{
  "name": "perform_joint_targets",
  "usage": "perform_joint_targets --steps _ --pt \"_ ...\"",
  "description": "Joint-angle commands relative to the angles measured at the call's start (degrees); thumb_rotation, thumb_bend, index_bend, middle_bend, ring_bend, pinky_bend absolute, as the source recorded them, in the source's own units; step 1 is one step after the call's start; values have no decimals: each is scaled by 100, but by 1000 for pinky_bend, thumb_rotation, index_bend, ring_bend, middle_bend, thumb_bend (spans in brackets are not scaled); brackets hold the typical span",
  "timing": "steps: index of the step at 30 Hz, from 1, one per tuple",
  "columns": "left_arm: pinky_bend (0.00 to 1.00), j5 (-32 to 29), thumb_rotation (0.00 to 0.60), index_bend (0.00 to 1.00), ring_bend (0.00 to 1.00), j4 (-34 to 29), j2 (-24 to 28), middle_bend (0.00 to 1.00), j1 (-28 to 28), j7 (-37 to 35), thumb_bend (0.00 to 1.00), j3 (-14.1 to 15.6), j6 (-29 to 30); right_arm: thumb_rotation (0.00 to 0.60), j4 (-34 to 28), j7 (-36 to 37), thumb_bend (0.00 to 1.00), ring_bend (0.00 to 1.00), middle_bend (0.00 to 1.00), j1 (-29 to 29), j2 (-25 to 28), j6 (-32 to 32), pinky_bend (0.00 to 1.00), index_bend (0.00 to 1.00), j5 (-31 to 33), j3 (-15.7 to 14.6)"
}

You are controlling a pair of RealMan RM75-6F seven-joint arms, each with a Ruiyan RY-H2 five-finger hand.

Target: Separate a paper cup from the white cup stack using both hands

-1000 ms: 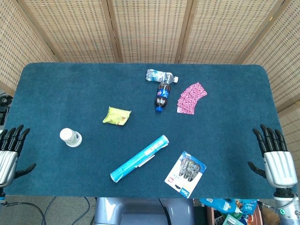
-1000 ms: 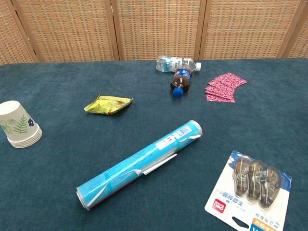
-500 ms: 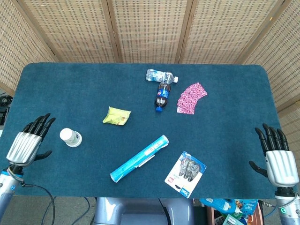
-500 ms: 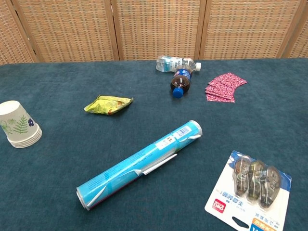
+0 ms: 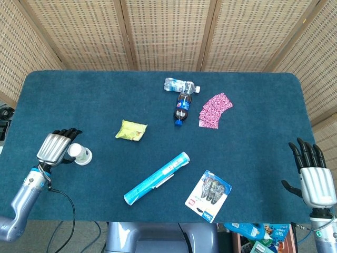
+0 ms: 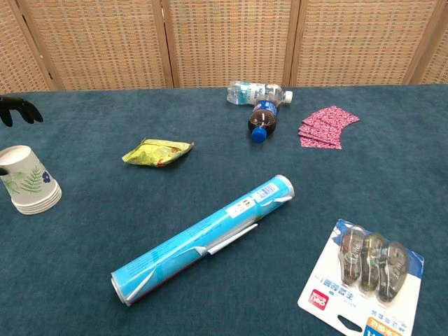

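The white cup stack [image 5: 80, 154] stands upside down near the table's front left; it has a green leaf print [image 6: 28, 180]. My left hand [image 5: 55, 147] is right beside it on its left, fingers spread and bent over toward the cup's top. Only its dark fingertips [image 6: 19, 110] show in the chest view, above and behind the stack. I cannot tell whether the thumb touches the cup. It holds nothing. My right hand [image 5: 315, 178] hovers at the table's front right edge, fingers spread, far from the stack.
A long blue tube [image 5: 157, 178] lies diagonally at mid-front, with a blister pack [image 5: 208, 195] to its right. A yellow-green snack packet [image 5: 131, 130], a cola bottle [image 5: 181, 107], a water bottle [image 5: 179, 85] and fanned pink cards [image 5: 215, 109] lie further back.
My left hand has moved from the table's left edge in to the cup stack. The right hand has sunk slightly; the cups have not moved.
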Motion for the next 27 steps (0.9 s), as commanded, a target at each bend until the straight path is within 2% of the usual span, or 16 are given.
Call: perform_joint_targets --steps 1,11,18,23,27 --pt "394 -45 600 284 353 37 -32 311 -29 -39 128 29 -57 600 -1 4 0 0 0 -2 3 3 0 0 2 0" --pt "446 -104 600 364 412 345 -190 378 -124 -247 127 179 -191 600 -9 69 0 0 0 -7 22 1 0 0 29 3" --pt "529 -164 600 511 520 535 -340 510 -180 -360 127 193 -187 600 0 118 0 0 0 -10 36 0 0 0 49 10" --pt "536 -152 600 528 533 513 -303 525 -156 -529 128 168 -61 600 2 113 0 0 0 -6 36 -14 0 0 48 2" --pt "536 -37 600 530 535 301 -134 526 -80 -1509 128 24 237 600 2 76 0 0 0 10 14 -40 0 0 23 -17"
